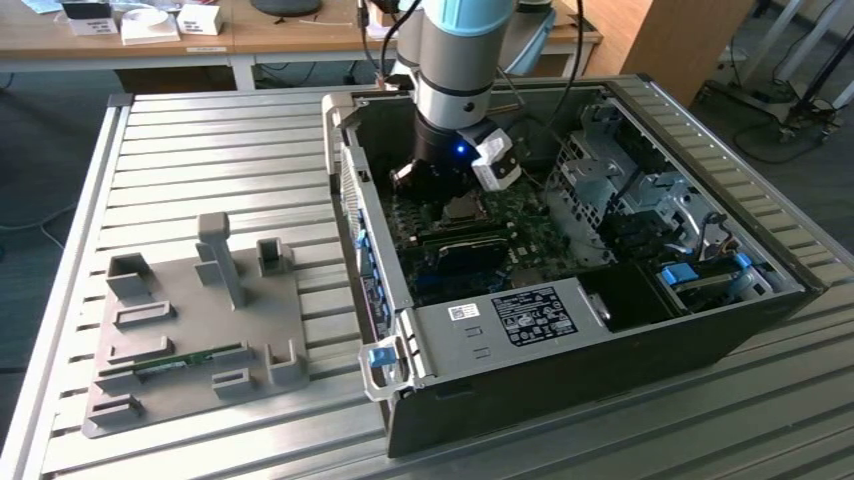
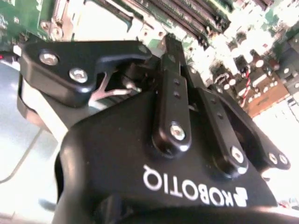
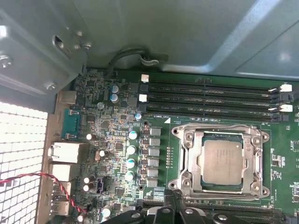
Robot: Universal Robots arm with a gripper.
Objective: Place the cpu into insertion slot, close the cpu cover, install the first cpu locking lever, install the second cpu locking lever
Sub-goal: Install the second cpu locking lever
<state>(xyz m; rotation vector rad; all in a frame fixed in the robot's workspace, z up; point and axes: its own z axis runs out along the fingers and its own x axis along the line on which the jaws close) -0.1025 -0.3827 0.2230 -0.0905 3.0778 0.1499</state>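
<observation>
I am hovering low inside the open computer case [image 1: 561, 385], and my end effector [image 3: 174, 199] is hanging just above the green motherboard [image 3: 117, 140]. It is shut, though its dark body is covering its own tips in the second wrist view. I am seeing nothing in its hold.

Just ahead of my end effector, the cpu [image 3: 223, 161] is lying flat in the insertion slot [image 3: 222, 136], with its grey top facing up. The cpu cover [image 3: 189, 158] seems to be lying down around it, and the chip is showing through the window of the cover. So I am judging that the placing is done and the cover is probably closed. The step in hand is then the locking levers. I cannot make out clearly whether either of them is latched.

This step is calling for a fine approach to the edge of the cover, since the levers are thin and are sitting close to small parts.

Further ahead, the long black memory slots [image 3: 205, 98] are running side by side. Well away from my end effector, outside the case, a grey fixture plate [image 1: 200, 330] is resting on the table [image 1: 200, 150].
</observation>
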